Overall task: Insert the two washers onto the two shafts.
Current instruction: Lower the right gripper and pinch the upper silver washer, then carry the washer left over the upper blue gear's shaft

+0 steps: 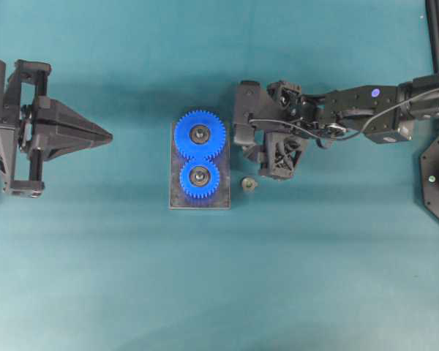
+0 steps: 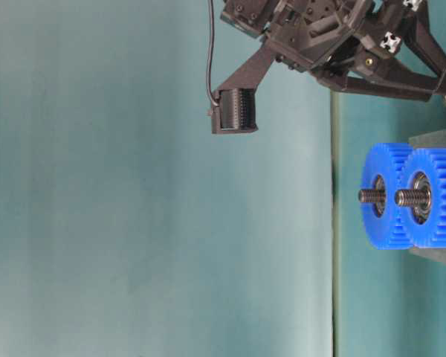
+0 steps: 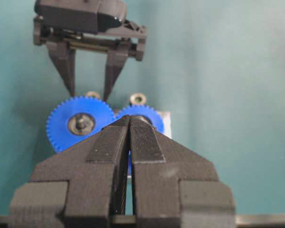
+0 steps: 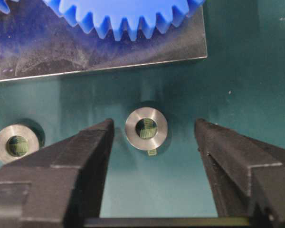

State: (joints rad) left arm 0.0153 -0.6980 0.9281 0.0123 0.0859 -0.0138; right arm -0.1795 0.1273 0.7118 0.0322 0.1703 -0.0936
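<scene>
Steel washer [image 4: 146,129] lies flat beside the base plate [image 4: 85,52]. We see our right hand [image 4: 154,137] spread wide around it, gripping nothing. Our left hand [image 3: 129,124] is closed, empty.

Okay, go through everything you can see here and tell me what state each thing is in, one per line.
Left claw: shut, empty.
Right claw: open, straddling one washer.
Round silver metal washer: flat on the mat, not gripped.
Second silver washer: flat, loose.
Two blue plastic gears: meshed, mounted on threaded shafts.
</scene>
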